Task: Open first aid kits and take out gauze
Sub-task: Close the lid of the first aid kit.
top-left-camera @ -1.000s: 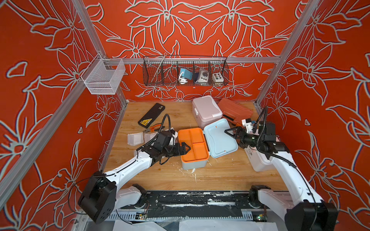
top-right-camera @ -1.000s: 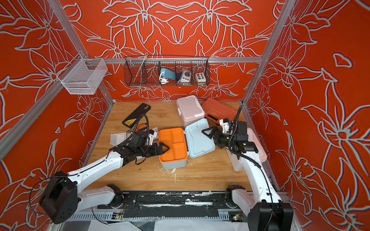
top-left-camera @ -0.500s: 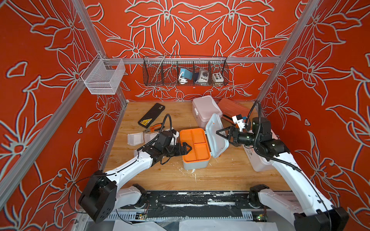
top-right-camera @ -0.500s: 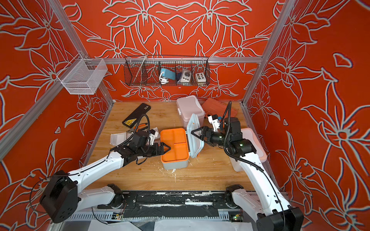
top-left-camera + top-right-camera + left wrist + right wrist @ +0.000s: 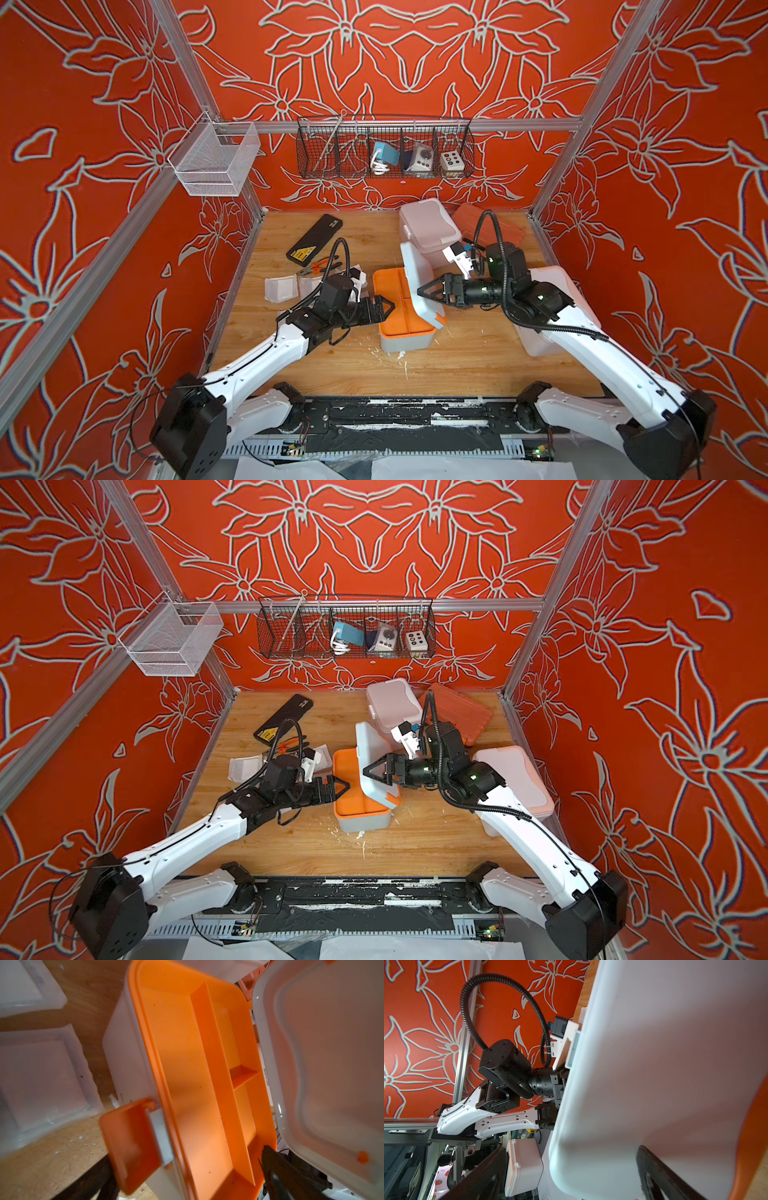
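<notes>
The pale blue-grey first aid kit [image 5: 405, 332] stands mid-table with its orange tray [image 5: 187, 1059] bare. Its lid [image 5: 417, 270] stands nearly upright, leaning over the tray. My right gripper [image 5: 426, 291] is open against the lid's outer face, and the lid's edge [image 5: 654, 1064] lies between its fingers. My left gripper [image 5: 388, 308] is open and straddles the kit's wall by the orange latch [image 5: 128, 1142]. Gauze pads [image 5: 281, 289] lie on the wood left of the kit. The pink kit [image 5: 428, 226] is shut at the back. The white and peach kit [image 5: 519, 779] sits shut under my right arm.
A flat black case [image 5: 314, 240] and pliers [image 5: 318, 266] lie at the back left. An orange ribbed tool case [image 5: 490, 222] sits to the right of the pink kit. A black wire basket [image 5: 384, 147] and a white mesh basket [image 5: 216, 160] hang on the walls.
The blue-grey lid lay flat to the right of its kit; my right gripper has moved left and swung it up over the tray. The left arm has barely moved.
</notes>
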Available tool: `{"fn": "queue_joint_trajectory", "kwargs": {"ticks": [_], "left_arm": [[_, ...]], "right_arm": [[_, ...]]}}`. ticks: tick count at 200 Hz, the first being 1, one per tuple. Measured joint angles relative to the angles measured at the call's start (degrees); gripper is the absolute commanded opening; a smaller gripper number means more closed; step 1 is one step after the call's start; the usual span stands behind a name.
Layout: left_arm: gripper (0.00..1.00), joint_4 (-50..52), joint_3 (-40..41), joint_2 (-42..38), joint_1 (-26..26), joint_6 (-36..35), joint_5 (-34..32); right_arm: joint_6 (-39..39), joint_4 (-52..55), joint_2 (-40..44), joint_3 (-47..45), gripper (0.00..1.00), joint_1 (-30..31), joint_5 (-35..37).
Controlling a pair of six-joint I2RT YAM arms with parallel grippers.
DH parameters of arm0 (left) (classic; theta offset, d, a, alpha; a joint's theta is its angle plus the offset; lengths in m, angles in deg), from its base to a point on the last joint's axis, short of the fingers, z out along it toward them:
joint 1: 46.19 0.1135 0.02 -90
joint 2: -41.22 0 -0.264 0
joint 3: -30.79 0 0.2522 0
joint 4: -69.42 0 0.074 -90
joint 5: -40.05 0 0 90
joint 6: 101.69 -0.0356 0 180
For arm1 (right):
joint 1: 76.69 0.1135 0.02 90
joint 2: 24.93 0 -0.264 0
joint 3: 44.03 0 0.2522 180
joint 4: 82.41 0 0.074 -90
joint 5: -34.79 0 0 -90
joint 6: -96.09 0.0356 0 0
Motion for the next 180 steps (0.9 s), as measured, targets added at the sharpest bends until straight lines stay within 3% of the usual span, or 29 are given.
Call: {"fn": "queue_joint_trajectory", "kwargs": {"ticks": [48,75,126,180], "left_arm": [[0.98,5.4,0.6,-12.4,7.0,0.0,-5.0],[0.98,7.5,0.7,-15.0,10.8,-0.2,-4.9],[0.98,6.9,2.6,-14.9,15.3,-0.1,2.1],[0.98,3.8,5.6,-13.7,20.6,0.6,10.9]], "right_arm": [[-1.0,-0.3,-2.3,0.8,0.98,3.3,0.9],[-1.6,0.0,-4.4,1.6,0.98,4.7,1.3],[-4.8,4.6,-5.4,4.3,0.98,5.8,6.1],[-11.4,14.7,-6.1,7.9,0.98,6.2,16.7]]}}
